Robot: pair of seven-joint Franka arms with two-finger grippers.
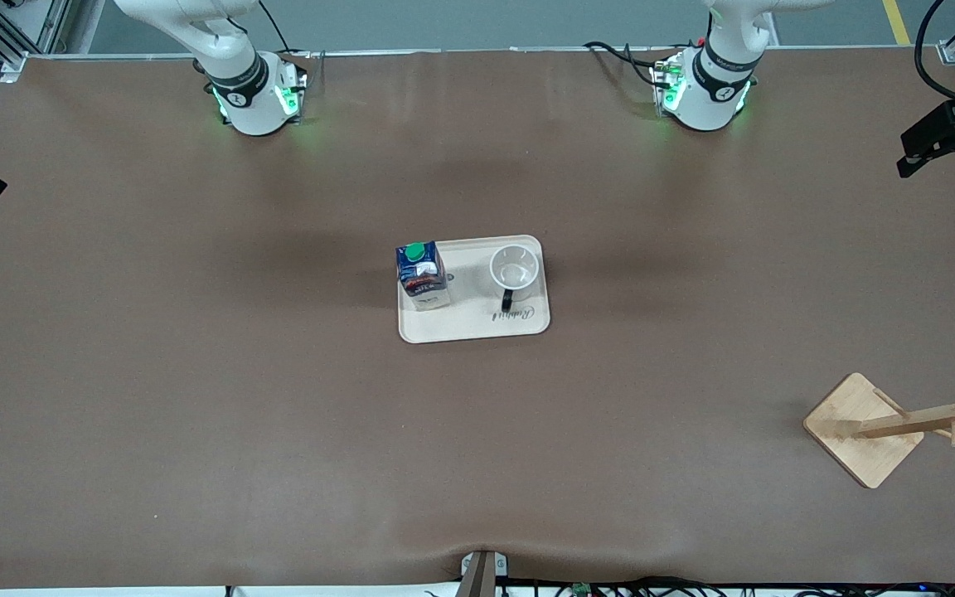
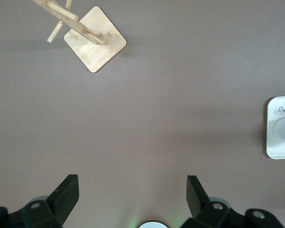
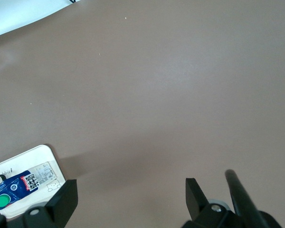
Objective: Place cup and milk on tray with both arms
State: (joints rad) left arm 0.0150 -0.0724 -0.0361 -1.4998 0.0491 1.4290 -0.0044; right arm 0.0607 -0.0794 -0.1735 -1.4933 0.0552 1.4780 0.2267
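The cream tray lies at the table's middle. The dark-blue milk carton with a green cap stands on it at the right arm's end. The white cup stands upright on it at the left arm's end, black handle toward the front camera. Both arms are raised high, grippers at the side edges of the front view. My left gripper is open and empty over bare table; the tray shows at its view's edge. My right gripper is open and empty; the milk and tray show in its view's corner.
A wooden mug rack with a square base stands upright near the front at the left arm's end, also in the left wrist view. My black grippers hang over the table's ends. Cables run along the table edges.
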